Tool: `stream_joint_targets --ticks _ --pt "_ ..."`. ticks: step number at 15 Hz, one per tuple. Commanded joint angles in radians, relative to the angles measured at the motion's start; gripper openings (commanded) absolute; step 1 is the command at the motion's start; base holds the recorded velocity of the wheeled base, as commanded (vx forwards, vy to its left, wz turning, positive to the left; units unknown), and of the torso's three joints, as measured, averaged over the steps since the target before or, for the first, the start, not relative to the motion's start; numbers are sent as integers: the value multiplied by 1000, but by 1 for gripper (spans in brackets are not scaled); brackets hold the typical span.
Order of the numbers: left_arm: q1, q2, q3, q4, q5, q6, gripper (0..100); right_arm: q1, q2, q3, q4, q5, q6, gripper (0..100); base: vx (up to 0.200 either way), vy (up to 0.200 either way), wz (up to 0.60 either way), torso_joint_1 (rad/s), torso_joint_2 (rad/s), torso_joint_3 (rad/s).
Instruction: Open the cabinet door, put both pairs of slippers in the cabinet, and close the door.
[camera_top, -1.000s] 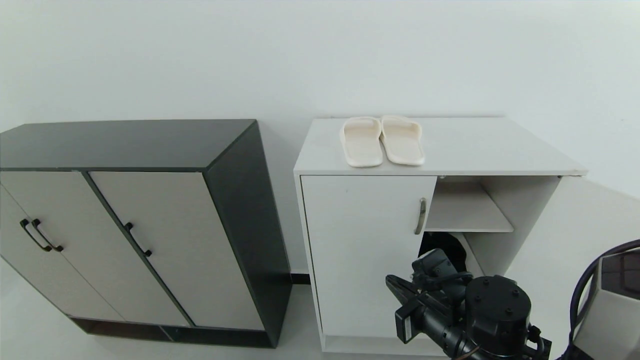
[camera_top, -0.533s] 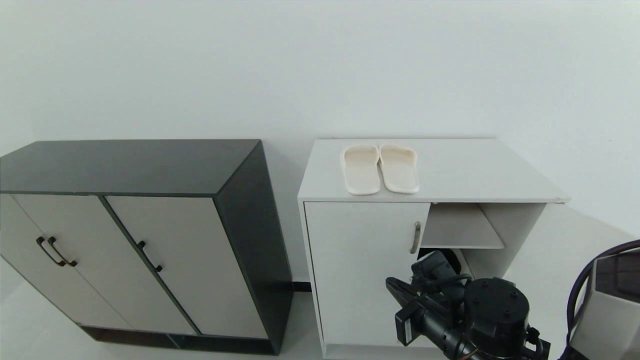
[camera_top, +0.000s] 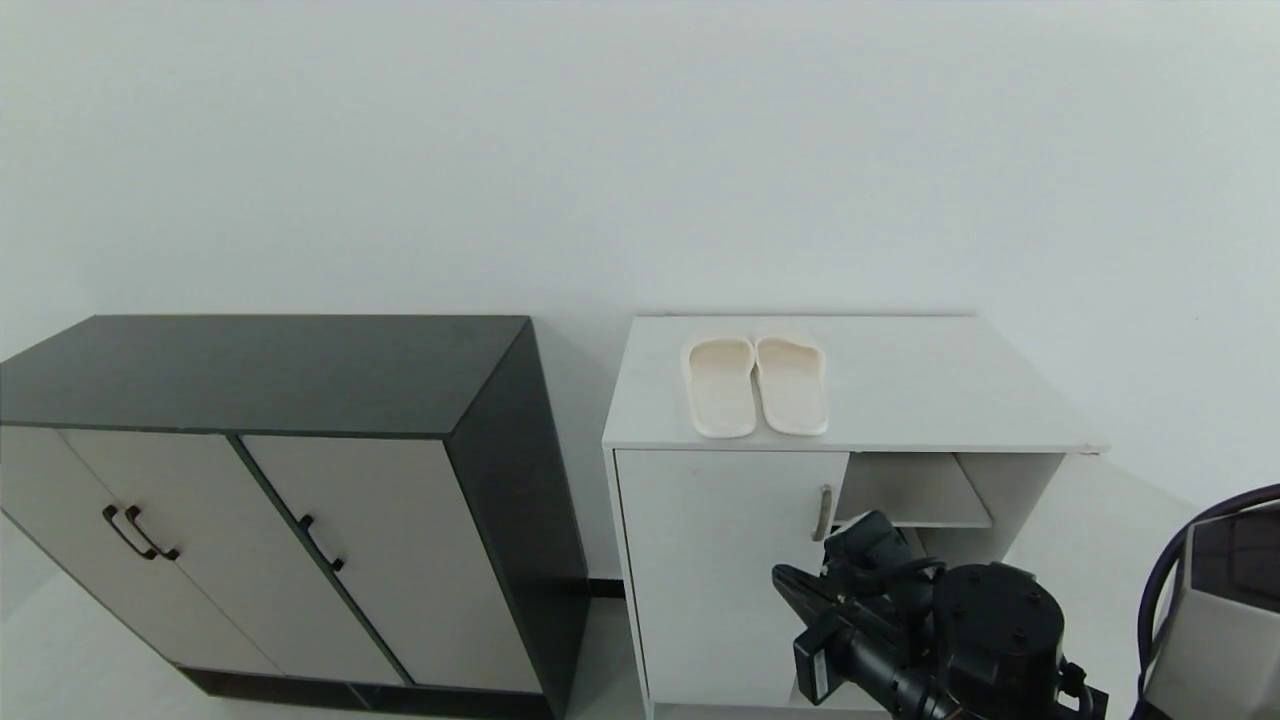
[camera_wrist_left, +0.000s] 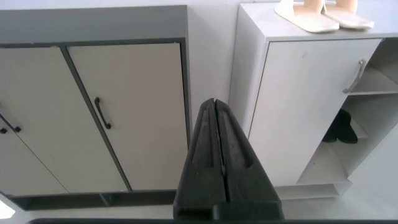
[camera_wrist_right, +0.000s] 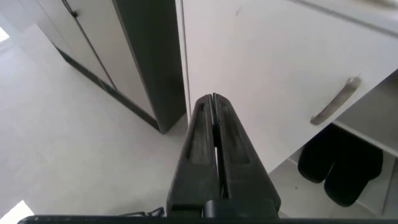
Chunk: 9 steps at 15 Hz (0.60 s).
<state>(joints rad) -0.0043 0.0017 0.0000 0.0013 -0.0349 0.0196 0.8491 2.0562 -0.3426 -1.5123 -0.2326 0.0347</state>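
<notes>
A pair of cream slippers lies side by side on top of the white cabinet; the left wrist view catches them too. The cabinet's left door is closed, with a metal handle. Its right half stands open, showing a shelf. A pair of black slippers rests on the cabinet floor under that shelf, seen as well as black slippers from the left wrist. My right gripper is shut and empty, low in front of the closed door. My left gripper is shut and empty, back from both cabinets.
A dark cabinet with three pale closed doors stands left of the white one, a narrow gap between them. A white wall runs behind both. Pale floor lies open in front.
The whole head view has shifted: both cabinets now sit lower and look smaller, so the camera moved. The slippers and door kept their places.
</notes>
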Motion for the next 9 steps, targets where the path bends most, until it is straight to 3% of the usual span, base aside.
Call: stream_joint_targets --ticks 1,5,6,7,9 --pt "0 0 0 0 0 0 0 -1 7 8 -25 -1 -4 0 0 0 0 188 -398 -217" --pt "0 0 0 0 0 2 0 -2 42 13 -58 -28 -105 0 0 0 0 67 -149 -79" --pt "0 0 0 0 0 3 0 19 21 -35 0 -126 -107 0 0 0 0 0 0 0" --pt "0 0 0 0 0 5 0 19 -34 -85 90 -139 -102 0 0 0 0 0 0 0" --pt "0 0 0 0 -3 20 0 16 -211 -213 478 -159 -36 0 0 0 0 0 0 0"
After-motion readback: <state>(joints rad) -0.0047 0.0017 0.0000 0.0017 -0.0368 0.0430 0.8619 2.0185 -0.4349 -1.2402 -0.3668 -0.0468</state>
